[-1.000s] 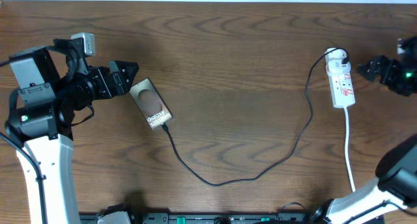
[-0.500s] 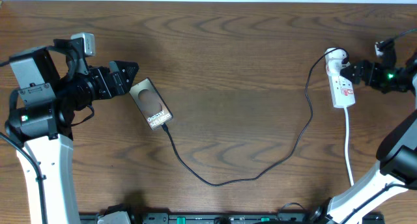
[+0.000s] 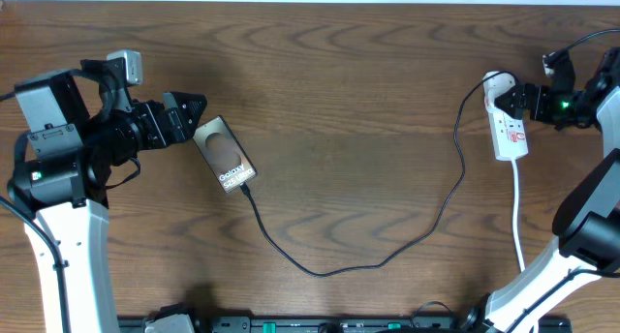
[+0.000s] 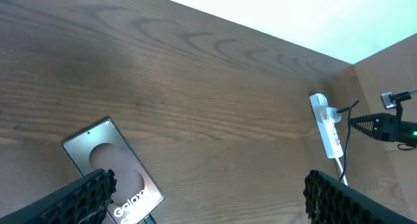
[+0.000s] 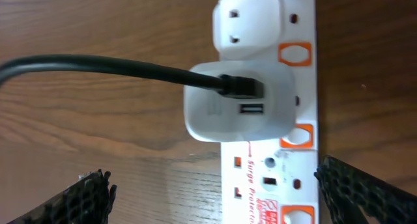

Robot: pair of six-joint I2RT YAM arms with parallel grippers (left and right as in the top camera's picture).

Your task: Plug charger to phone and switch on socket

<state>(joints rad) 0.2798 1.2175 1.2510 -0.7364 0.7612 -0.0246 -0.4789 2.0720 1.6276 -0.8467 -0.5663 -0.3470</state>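
Underneath: dark wood-grain bench (image 3: 349,72) carrying socket (image 3: 510,130).
Beyond socket: pale wall strip (image 4: 293,15).
Left gripper (image 3: 192,118): fingers apart, well away from socket.
Right gripper (image 3: 526,101): fingers apart, just beside socket.

Glossy white plastic socket (image 5: 273,107), wood-grain table (image 3: 349,81).

1. Left wrist view: the phone (image 4: 111,165) runs off the bottom edge, its lettering cut short; of the left gripper (image 4: 208,199) only the fingertips (image 4: 85,196) show, at the lower corners.
2. Right wrist view: the socket (image 5: 296,107) is cut by the bottom edge; its small print is blurred; the charger (image 5: 98,69) leaves at the left edge.
3. Overhead: the plug tip (image 3: 249,189) is too small to judge as seated; whether the right gripper (image 3: 525,99) touches the socket cannot be told; the white lead (image 3: 516,217) passes behind the right arm (image 3: 581,246).
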